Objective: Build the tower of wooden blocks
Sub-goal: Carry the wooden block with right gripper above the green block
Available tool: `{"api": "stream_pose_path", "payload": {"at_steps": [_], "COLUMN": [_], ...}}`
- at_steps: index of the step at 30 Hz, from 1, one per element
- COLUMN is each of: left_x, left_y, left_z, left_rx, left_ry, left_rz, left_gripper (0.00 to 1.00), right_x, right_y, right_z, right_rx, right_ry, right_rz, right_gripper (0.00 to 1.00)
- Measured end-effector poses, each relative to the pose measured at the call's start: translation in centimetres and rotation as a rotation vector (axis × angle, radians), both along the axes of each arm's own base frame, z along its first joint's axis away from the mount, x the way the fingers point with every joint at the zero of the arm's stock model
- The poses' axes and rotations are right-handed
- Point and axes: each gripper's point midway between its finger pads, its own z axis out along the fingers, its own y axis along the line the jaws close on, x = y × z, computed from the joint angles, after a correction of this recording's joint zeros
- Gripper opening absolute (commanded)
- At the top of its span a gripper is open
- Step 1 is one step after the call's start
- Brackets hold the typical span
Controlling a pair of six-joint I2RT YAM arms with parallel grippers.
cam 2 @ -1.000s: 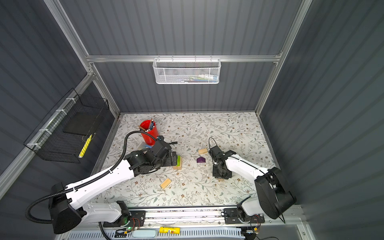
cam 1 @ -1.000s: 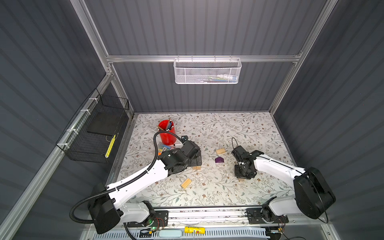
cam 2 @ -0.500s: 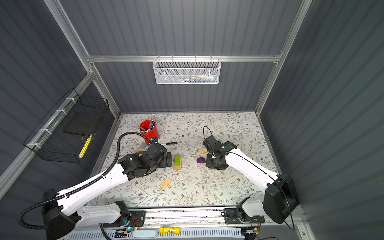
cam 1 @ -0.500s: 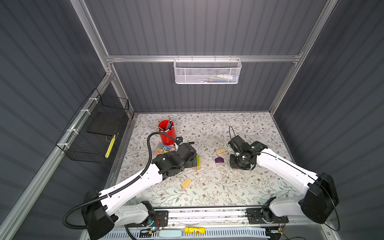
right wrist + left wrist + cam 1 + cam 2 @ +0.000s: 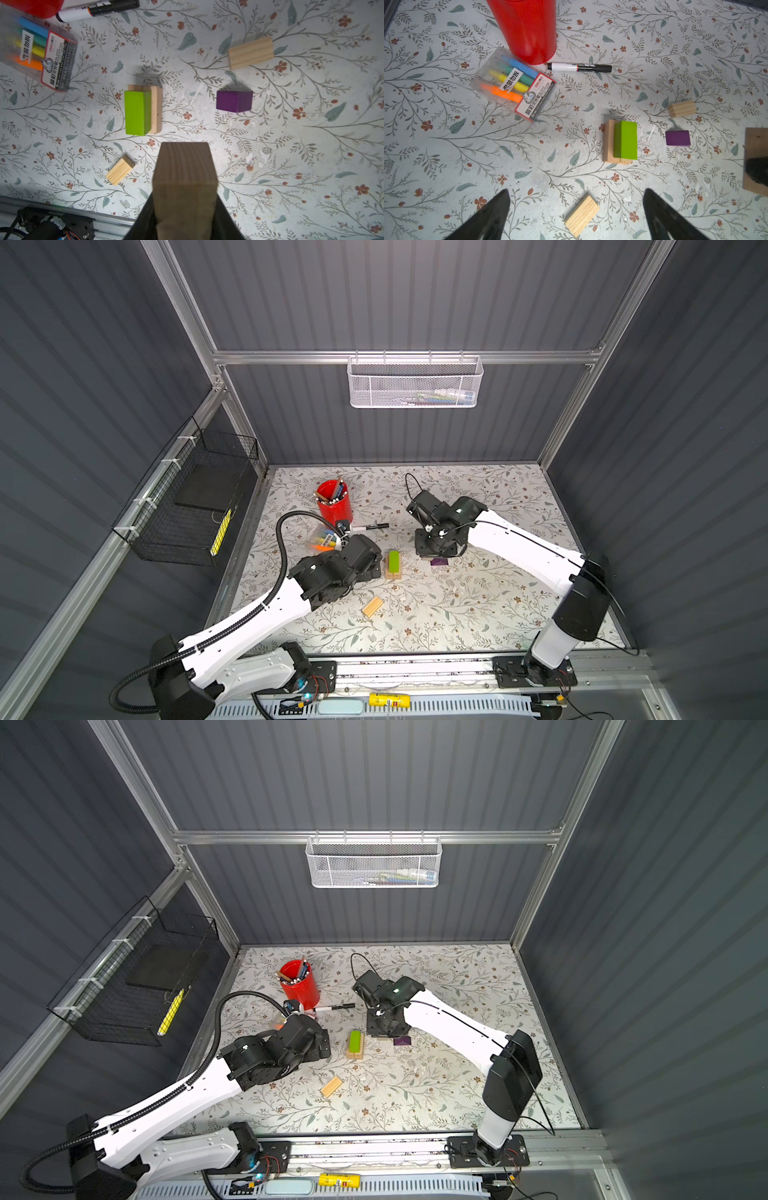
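Beside red cup [image 5: 525, 31]: highlighter packet [image 5: 512, 83], labelled "deli"; marker [image 5: 579, 67] print illegible; left gripper [image 5: 576, 190] spread wide, empty; right gripper [image 5: 185, 218] clamping pale block [image 5: 185, 166], gripped end cut off

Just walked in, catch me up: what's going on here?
Block stacking is under way. The right gripper is shut on a plain wood block. The left gripper is open and empty near a small pale wood block. The tower so far is a lime-green block on pale wood bricks; the purple block lies loose nearby.
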Motion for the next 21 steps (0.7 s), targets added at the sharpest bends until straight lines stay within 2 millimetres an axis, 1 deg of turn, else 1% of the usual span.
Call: {"api": "stream_pose_path", "payload": {"at_steps": [5,10,16,21], "left_x": [-0.6,-1.1,-1.6,-1.9], "left_y": [1.4,2.5,3.5,3.8], "left_z": [0.2,0.3,0.0,-0.2], "left_rx": [-0.003,-0.011,-0.007,-0.009], "left_ry": [-0.008,-0.018,-0.016,-0.010], "left_rz": [0.044,0.078,0.104,0.112], "left_gripper": [1.00,1.00,1.00,1.00], "right_x": [0.5,0.6,0.7,0.8], "right_y": [3.2,5.8,7.8,8.6], "right_z": [-0.6,-2.1,-4.1,-5.3], "right_rx": [-0.003,-0.015,-0.032,-0.049], "right_ry": [0.008,0.026,0.054,0.064], "right_rz": [0.008,0.001,-0.021,-0.042], "right_gripper": [0.13,0.13,0.13,0.14]}}
